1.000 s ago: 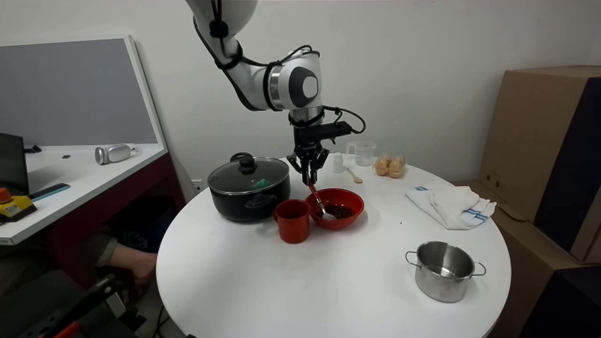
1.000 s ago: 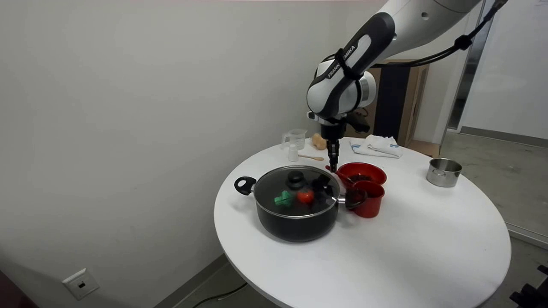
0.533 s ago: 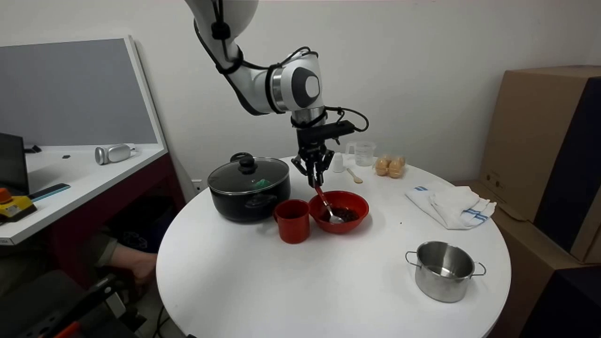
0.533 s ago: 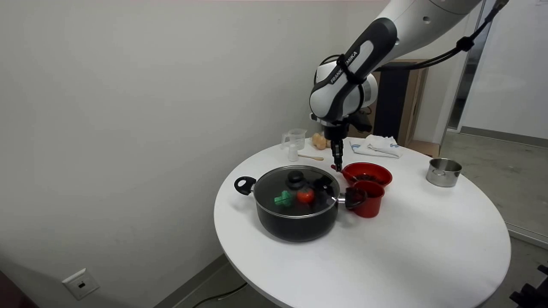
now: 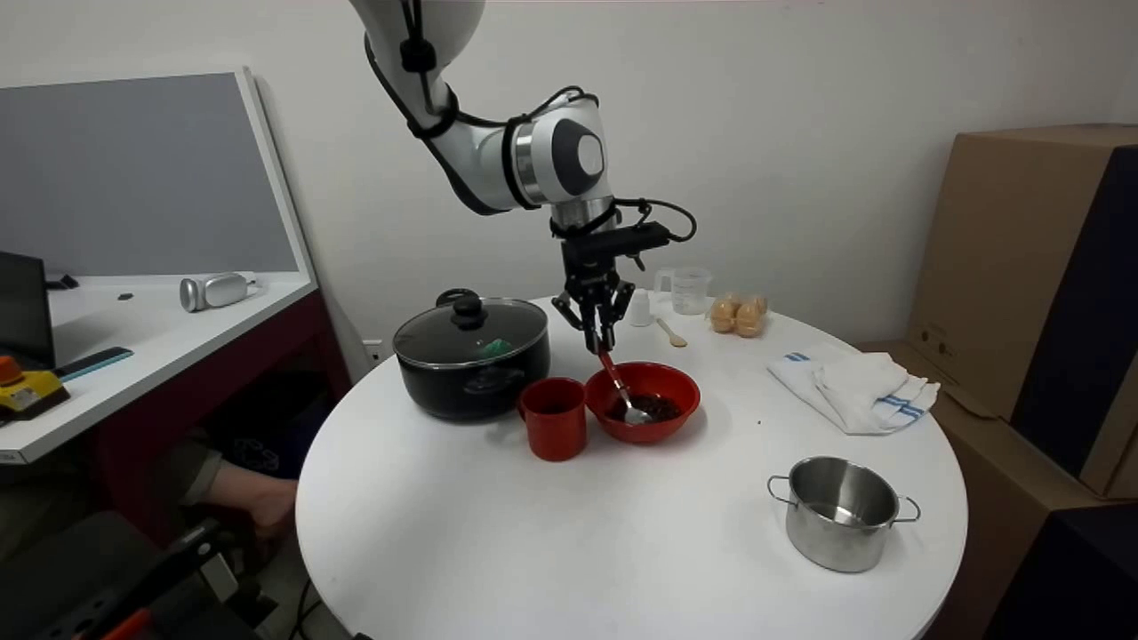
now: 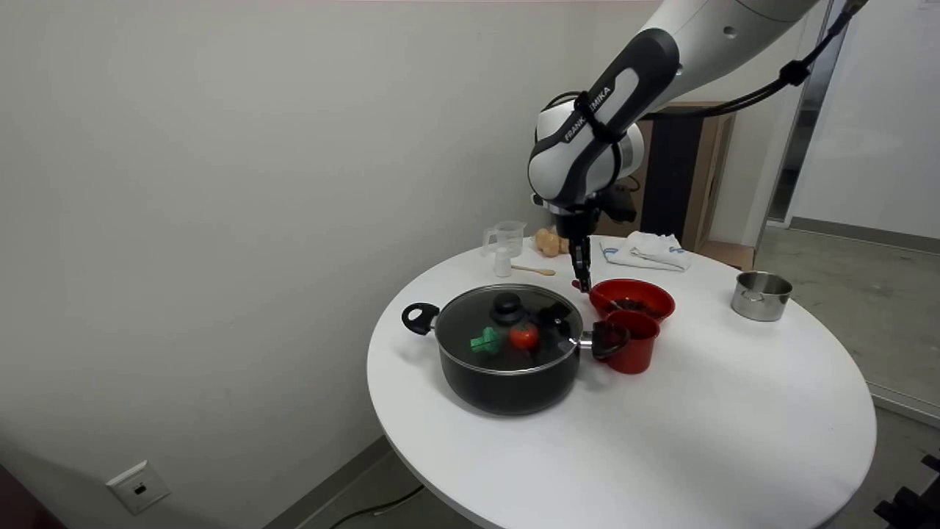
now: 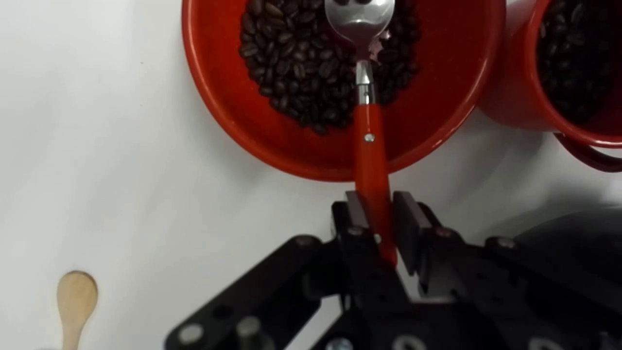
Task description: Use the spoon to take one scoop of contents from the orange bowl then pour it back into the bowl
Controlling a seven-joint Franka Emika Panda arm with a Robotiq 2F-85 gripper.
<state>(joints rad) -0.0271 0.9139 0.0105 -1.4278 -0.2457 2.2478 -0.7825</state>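
The orange bowl [image 5: 649,434] stands on the table with dark beans [image 7: 301,73] in it. Its red wall also shows in the wrist view [image 7: 457,73]. The spoon [image 7: 370,121] has a red-orange handle and a silvery scoop end. My gripper [image 7: 377,197] is shut on the spoon's handle, behind the bowl's rim. In an exterior view the gripper [image 5: 599,347] points down and the spoon [image 5: 637,415] slants into the bowl. A few dark beans show on the scoop at the wrist view's top edge; the scoop's tip is cut off there. Whether it touches the beans below I cannot tell.
A red mug [image 5: 556,427] with beans stands close beside the bowl. A black lidded pot [image 6: 507,382] stands beside the mug. A steel pot [image 5: 840,524], towel [image 5: 862,391], wooden spoon [image 7: 77,296], eggs [image 5: 738,316] and measuring cup [image 5: 689,292] are also on the table.
In both exterior views my gripper, the spoon and the orange bowl have shifted slightly to the right over the last second. Most of this came in the first half second. The mug has not moved.
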